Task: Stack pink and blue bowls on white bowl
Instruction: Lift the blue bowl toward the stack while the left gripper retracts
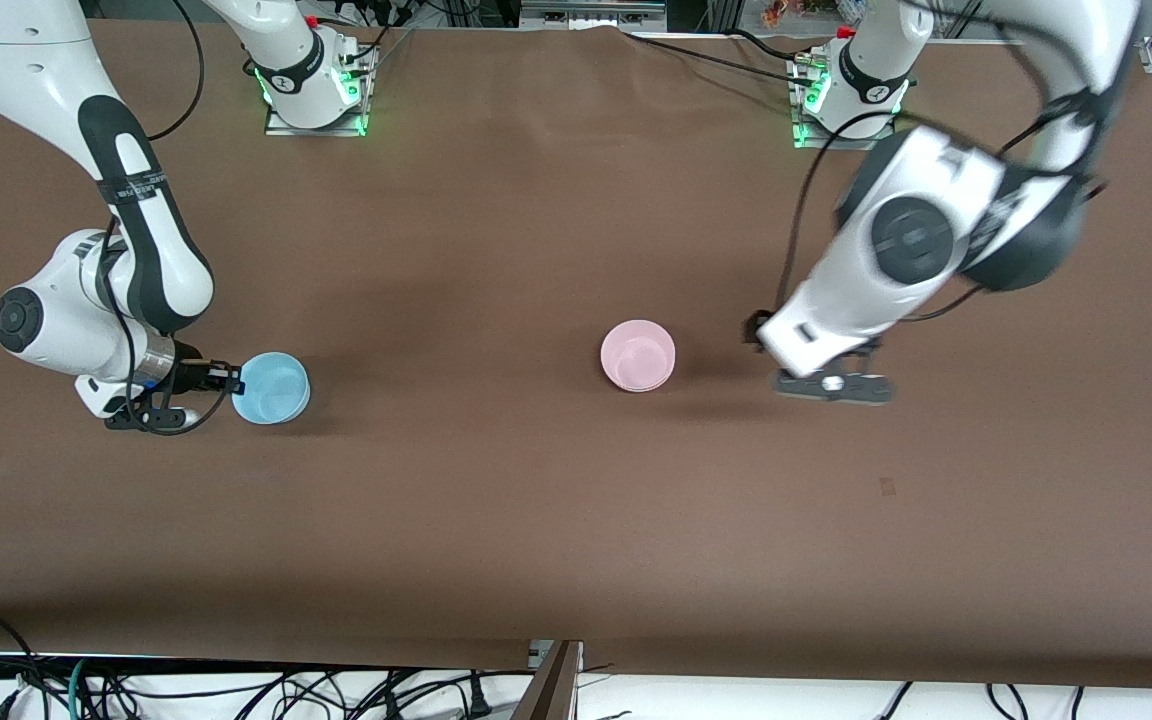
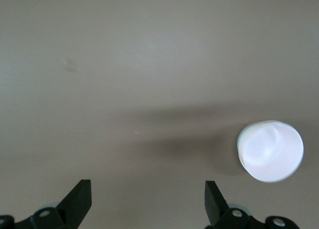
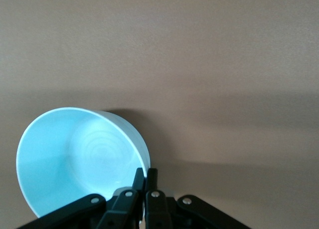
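We see the right tool (image 1: 233,379) low at the right arm's end of the brown worktop (image 1: 536,520), its fingers pinched together on the rim of the light sky-blue round plastic bowl (image 1: 273,388); in the right wrist view the rim sits between the closed fingers (image 3: 148,176) and the bowl (image 3: 82,161) looks tilted. The pale pink round plastic bowl (image 1: 638,355) rests upright near the middle of the worktop, well apart from the blue one. A paler rim shows under it, though we cannot tell whether that is the white bowl. The left tool (image 1: 833,385) moves high above the worktop, well off from the pink bowl, toward the left arm's end, with its fingers (image 2: 77,199) spread wide and holding nothing.
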`<move>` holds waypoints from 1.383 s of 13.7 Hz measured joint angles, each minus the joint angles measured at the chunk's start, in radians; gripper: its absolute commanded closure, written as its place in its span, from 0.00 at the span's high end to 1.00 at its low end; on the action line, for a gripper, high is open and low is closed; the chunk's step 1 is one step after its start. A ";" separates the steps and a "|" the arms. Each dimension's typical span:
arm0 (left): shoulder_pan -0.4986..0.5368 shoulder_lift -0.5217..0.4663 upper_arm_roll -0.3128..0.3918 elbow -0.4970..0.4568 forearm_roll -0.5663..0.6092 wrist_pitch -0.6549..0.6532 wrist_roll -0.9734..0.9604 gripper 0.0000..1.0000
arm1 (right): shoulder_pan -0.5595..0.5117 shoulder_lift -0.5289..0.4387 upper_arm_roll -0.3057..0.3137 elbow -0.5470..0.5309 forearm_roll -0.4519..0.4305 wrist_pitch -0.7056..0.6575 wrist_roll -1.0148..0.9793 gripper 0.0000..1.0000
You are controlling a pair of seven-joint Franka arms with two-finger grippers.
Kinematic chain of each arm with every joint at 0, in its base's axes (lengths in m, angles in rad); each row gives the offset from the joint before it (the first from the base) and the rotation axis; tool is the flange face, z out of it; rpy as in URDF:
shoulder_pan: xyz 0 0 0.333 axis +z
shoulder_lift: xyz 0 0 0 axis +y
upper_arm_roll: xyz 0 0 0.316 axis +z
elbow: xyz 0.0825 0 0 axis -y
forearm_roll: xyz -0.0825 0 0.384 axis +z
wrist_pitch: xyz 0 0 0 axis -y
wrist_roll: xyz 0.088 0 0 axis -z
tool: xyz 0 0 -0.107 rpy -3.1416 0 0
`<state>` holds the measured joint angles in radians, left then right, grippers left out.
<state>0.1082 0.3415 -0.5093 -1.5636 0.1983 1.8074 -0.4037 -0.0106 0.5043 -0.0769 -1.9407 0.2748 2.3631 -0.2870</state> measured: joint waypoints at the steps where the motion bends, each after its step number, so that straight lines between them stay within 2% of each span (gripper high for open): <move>1: 0.038 -0.040 0.000 0.010 0.000 -0.018 0.006 1.00 | 0.000 0.000 0.000 0.017 0.010 -0.024 -0.001 0.00; 3: 0.075 -0.090 0.001 0.070 0.000 -0.123 0.020 1.00 | 0.001 -0.001 0.000 0.079 0.019 -0.103 -0.003 0.00; 6: 0.106 -0.112 0.002 0.184 0.000 -0.301 0.089 1.00 | 0.004 -0.006 0.009 0.179 0.024 -0.202 -0.004 0.00; 8: 0.142 -0.110 0.006 0.198 -0.004 -0.331 0.153 1.00 | 0.012 -0.008 0.041 0.215 0.031 -0.226 0.007 0.00; 10: 0.174 -0.105 0.024 0.194 -0.061 -0.333 0.217 1.00 | 0.024 -0.010 0.098 0.237 0.035 -0.236 0.078 0.00; 12: 0.151 -0.121 0.113 0.160 -0.135 -0.302 0.301 1.00 | 0.048 -0.010 0.157 0.248 0.035 -0.237 0.177 0.00; 14: 0.017 -0.184 0.308 0.062 -0.192 -0.213 0.385 1.00 | 0.114 -0.010 0.181 0.252 0.035 -0.237 0.298 0.00; 15: -0.046 -0.228 0.384 -0.002 -0.199 -0.171 0.396 1.00 | 0.157 -0.010 0.183 0.252 0.035 -0.233 0.355 0.00; 17: -0.089 -0.308 0.430 -0.100 -0.200 -0.143 0.396 1.00 | 0.249 -0.007 0.185 0.254 0.035 -0.195 0.464 0.00; 19: -0.093 -0.345 0.431 -0.136 -0.200 -0.138 0.396 1.00 | 0.334 0.008 0.186 0.269 0.035 -0.152 0.586 0.00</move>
<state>0.0157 -0.0031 -0.0781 -1.6991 -0.0016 1.6699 -0.0077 0.3231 0.5119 0.1086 -1.6718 0.3096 2.2108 0.2994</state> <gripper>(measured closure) 0.000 0.978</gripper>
